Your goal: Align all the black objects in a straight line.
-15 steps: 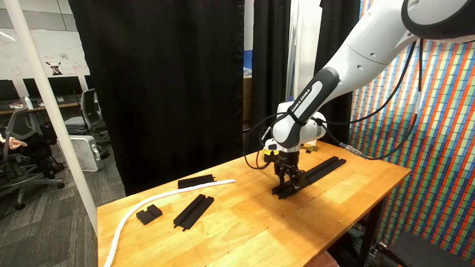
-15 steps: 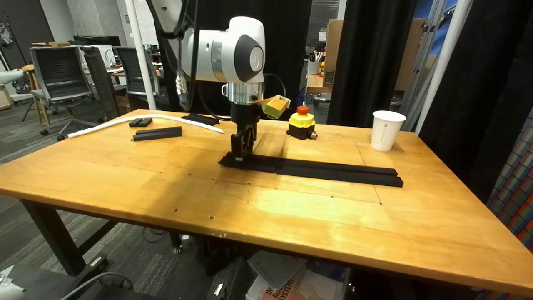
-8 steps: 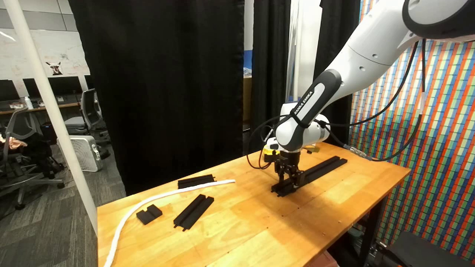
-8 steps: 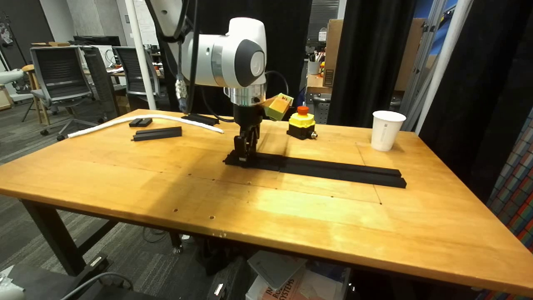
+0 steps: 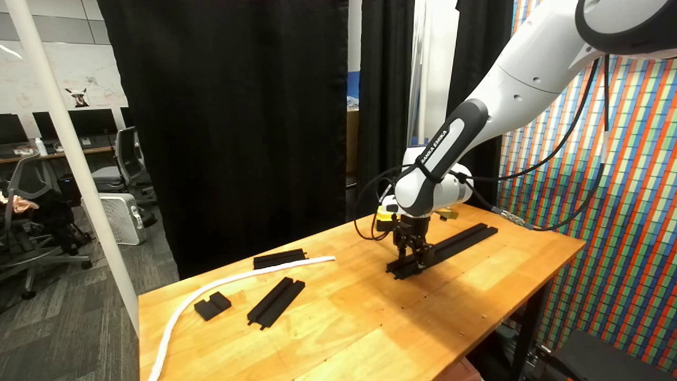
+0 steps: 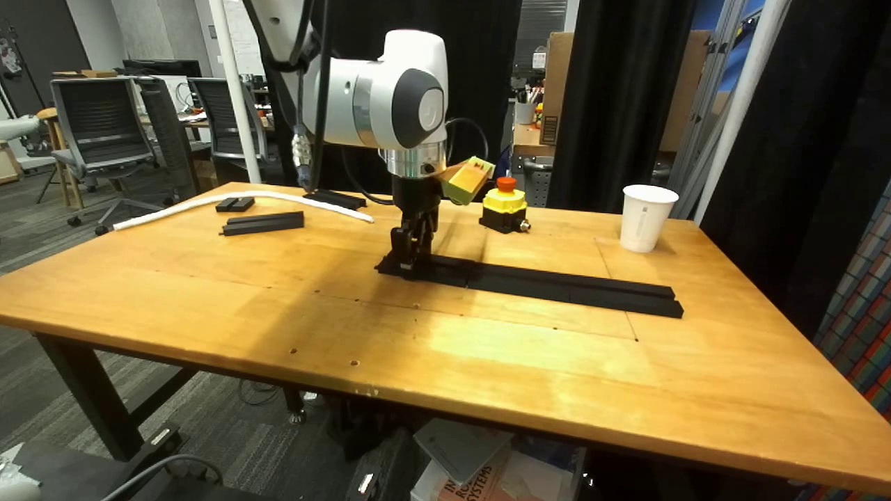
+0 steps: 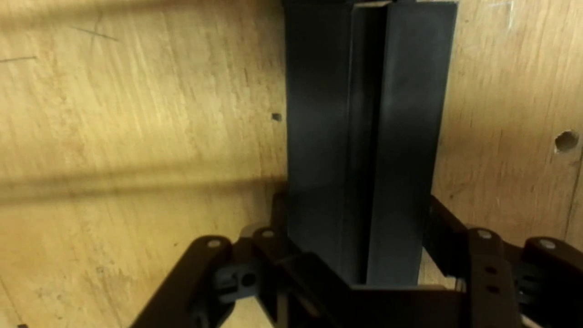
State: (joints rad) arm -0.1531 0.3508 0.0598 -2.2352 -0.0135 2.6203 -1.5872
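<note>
Pinching across its width, in the black two-fingered gripper (image 7: pixel 355 212), a matte-black grooved rectangular bar (image 7: pixel 364 136) lying on the honey-coloured wooden tabletop (image 6: pixel 487 355) and lining up lengthwise, end to end, with flat black bars (image 6: pixel 581 289).

Your table (image 6: pixel 452 362) is grained wood, lightly glossy. In the wrist view, your bar (image 7: pixel 337 146), running from one o'clock to five, looks like smooth, matt plastic. In an exterior view, the arm (image 5: pixel 529 79) at two o'clock looks glossy plastic, the curtain (image 5: pixel 232 132) at ten matt cloth. In an exterior view, your cup (image 6: pixel 645 219) at three is matt paper, the wrist ring (image 6: pixel 415 160) near twelve shiny metal.
</note>
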